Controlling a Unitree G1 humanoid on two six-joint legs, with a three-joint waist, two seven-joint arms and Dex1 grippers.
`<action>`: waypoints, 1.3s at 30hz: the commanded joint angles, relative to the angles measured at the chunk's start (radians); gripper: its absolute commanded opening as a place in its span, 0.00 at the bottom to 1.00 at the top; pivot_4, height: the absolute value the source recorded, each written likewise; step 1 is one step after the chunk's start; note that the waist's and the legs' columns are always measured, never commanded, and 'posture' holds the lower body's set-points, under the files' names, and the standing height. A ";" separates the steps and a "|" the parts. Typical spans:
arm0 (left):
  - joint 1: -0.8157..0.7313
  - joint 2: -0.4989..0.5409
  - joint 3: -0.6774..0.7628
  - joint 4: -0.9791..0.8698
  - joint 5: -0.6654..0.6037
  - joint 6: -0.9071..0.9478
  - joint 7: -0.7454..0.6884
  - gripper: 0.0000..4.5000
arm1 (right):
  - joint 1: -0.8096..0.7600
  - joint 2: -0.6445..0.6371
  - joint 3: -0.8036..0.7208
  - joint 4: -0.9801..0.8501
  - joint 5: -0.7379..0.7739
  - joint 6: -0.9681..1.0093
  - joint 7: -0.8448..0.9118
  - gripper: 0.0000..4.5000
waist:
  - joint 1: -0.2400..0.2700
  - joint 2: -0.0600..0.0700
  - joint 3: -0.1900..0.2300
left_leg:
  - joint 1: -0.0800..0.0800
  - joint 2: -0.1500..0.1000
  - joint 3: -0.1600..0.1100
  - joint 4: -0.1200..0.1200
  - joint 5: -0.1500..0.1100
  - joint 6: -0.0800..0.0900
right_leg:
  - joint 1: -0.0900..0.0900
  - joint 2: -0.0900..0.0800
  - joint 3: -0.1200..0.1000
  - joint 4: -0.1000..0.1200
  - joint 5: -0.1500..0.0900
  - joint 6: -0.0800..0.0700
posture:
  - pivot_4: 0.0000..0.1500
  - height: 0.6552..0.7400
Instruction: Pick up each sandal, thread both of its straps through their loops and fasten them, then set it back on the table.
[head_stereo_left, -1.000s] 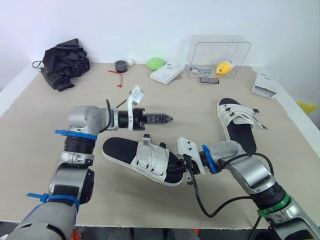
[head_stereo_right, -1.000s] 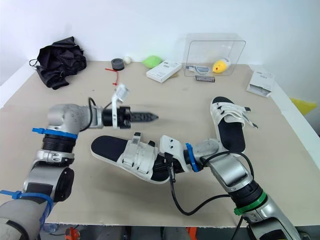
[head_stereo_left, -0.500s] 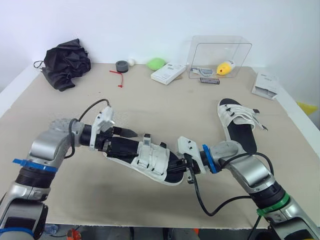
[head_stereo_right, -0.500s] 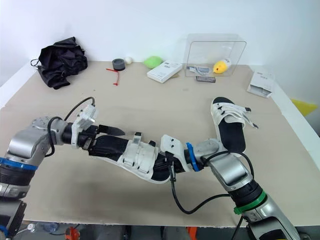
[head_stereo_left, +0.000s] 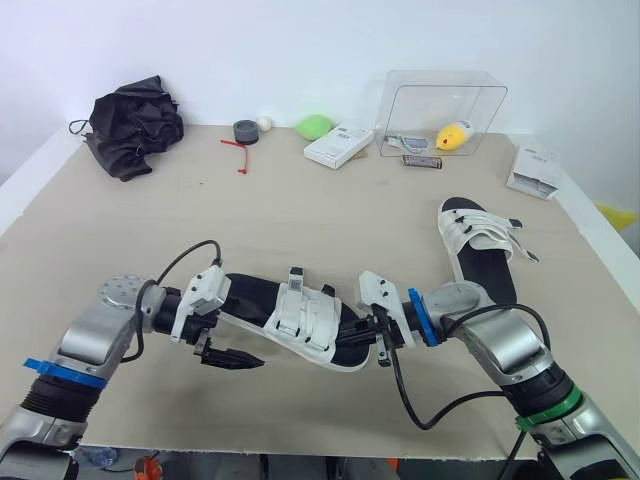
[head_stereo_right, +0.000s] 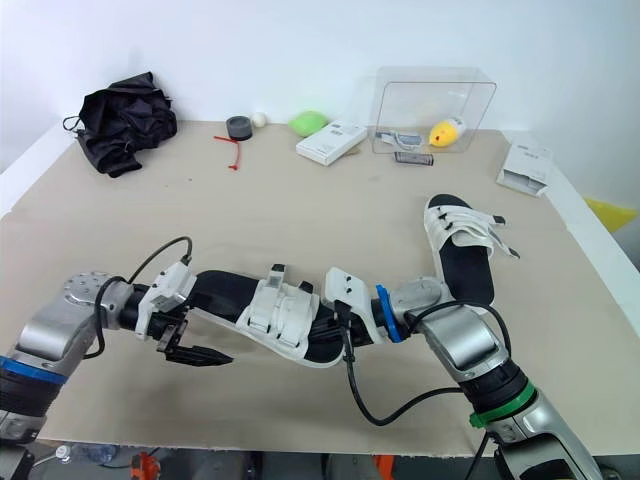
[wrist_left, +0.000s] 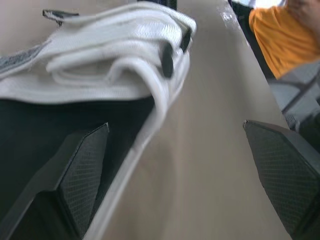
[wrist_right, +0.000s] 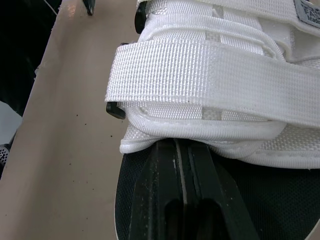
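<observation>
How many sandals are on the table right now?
2. The near sandal lies across the front of the table, in the middle. The far sandal lies by the right edge. No others seem hidden.

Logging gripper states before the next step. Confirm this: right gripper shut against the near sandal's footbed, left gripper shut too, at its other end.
Not quite. The left gripper is open: the left wrist view shows its fingers spread wide, one over the near sandal, one over the table. The rest stands.
</observation>
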 joint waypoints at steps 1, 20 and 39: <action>0.005 -0.025 -0.017 -0.029 -0.003 -0.001 0.018 0.99 | 0.020 -0.017 0.024 0.015 -0.009 0.034 -0.006 0.00 | 0.000 0.000 0.000 | 0.000 0.000 0.000 0.000 0.000 0.000 | 0.000 0.000 0.000 0.000 0.000 0.000 | 1.00 1.00; 0.039 -0.046 -0.034 0.034 0.041 -0.033 0.065 0.99 | 0.133 -0.191 -0.385 -0.287 0.198 0.144 -0.105 0.00 | 0.005 0.003 0.002 | -0.002 -0.001 -0.001 0.000 0.000 0.000 | -0.001 -0.001 -0.001 0.000 0.000 0.000 | 1.00 1.00; -0.028 -0.115 -0.040 0.166 0.060 -0.146 0.059 0.00 | 0.353 -0.315 -0.963 -0.581 0.991 0.319 -0.504 0.00 | 0.020 0.004 0.003 | -0.003 -0.001 0.001 0.001 0.000 0.002 | 0.000 0.000 0.001 -0.001 -0.001 0.003 | 1.00 1.00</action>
